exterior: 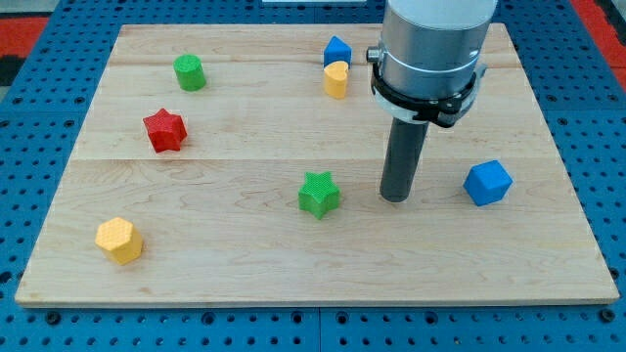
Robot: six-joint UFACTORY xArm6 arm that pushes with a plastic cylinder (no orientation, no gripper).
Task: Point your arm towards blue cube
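The blue cube (487, 183) lies on the wooden board (245, 264) at the view's right. My tip (395, 198) rests on the board to the left of the blue cube, a clear gap apart from it. The green star (319, 194) lies to the left of my tip, also apart from it. The arm's grey body comes down from the view's top right.
A small blue block (336, 50) and a yellow block (336, 80) touch near the top middle. A green cylinder (190, 72) is at the top left, a red star (164, 130) below it, a yellow hexagonal block (119, 241) at the bottom left.
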